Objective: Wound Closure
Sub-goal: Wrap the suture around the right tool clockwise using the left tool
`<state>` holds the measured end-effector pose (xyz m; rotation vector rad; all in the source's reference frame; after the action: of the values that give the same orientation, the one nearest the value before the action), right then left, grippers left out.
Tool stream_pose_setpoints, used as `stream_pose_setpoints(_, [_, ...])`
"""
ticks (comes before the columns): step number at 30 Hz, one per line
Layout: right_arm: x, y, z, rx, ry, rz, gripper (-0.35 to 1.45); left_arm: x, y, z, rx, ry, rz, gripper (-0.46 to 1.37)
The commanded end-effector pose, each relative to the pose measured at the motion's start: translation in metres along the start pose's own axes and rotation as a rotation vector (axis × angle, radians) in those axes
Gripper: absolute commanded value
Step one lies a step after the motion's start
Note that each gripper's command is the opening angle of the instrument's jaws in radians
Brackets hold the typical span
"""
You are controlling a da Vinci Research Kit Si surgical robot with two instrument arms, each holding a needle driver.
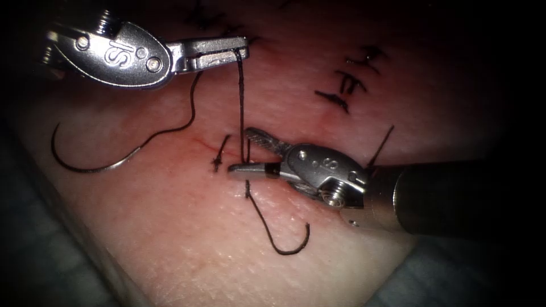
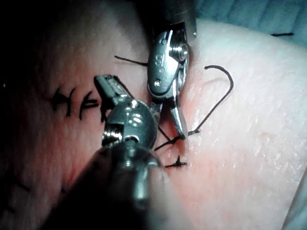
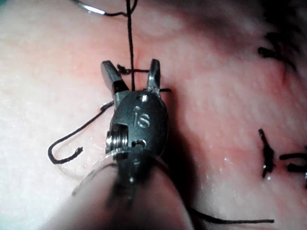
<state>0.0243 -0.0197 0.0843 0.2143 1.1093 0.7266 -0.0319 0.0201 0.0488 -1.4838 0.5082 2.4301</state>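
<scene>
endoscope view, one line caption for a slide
Left tool holds thread taut between open right tool; needle lies free on tissue.

A grey-blue woven cloth (image 1: 34, 267) lies under the tissue (image 1: 170, 227). It shows past the tissue's near left edge and again at the near right corner. In the left wrist view the same cloth (image 2: 249, 14) lies beyond the tissue's edge, with what may be a loose dark strand on it, though that is hard to make out. A row of finished stitches (image 1: 348, 85) sits on the far right of the tissue. A second, dimmer group (image 1: 210, 20) lies at the far edge.
</scene>
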Motion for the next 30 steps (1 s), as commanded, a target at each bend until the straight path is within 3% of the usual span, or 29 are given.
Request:
stream_pose_setpoints(1, [0.0000, 0.0001, -0.0001, 0.001, 0.000, 0.000, 0.96, 0.0000, 0.0000, 0.0000, -0.005, 0.000, 0.000, -0.35])
stream_pose_setpoints(9, [0.0005, 0.0007, -0.0021, 0.014, -0.003, -0.001, 0.94, 0.0000, -0.0002, -0.0003, -0.013, -0.002, -0.001, -0.35])
stream_pose_setpoints(14, [0.0017, 0.0008, -0.0042, 0.025, -0.006, 0.001, 0.87, 0.0000, -0.0001, -0.0002, -0.107, -0.099, -0.018, -0.35])
stream_pose_setpoints(21, [0.0027, -0.0005, -0.0059, 0.035, -0.008, 0.002, 0.81, -0.0004, -0.0008, 0.0003, -0.124, -0.115, -0.018, -0.35])
stream_pose_setpoints(25, [0.0032, -0.0019, -0.0063, 0.068, -0.004, -0.001, 0.59, -0.0009, -0.0014, 0.0008, -0.127, -0.119, -0.015, -0.35])
stream_pose_setpoints(28, [0.0035, -0.0029, -0.0063, 0.091, -0.004, -0.004, 0.07, -0.0011, -0.0018, 0.0009, -0.119, -0.127, -0.014, -0.35])
stream_pose_setpoints(29, [0.0036, -0.0033, -0.0062, 0.103, -0.002, -0.005, -0.30, -0.0012, -0.0020, 0.0010, -0.114, -0.132, -0.014, -0.35])
stream_pose_setpoints(30, [0.0036, -0.0035, -0.0062, 0.113, -0.001, -0.006, -0.35, -0.0012, -0.0020, 0.0010, -0.112, -0.134, -0.014, -0.35])
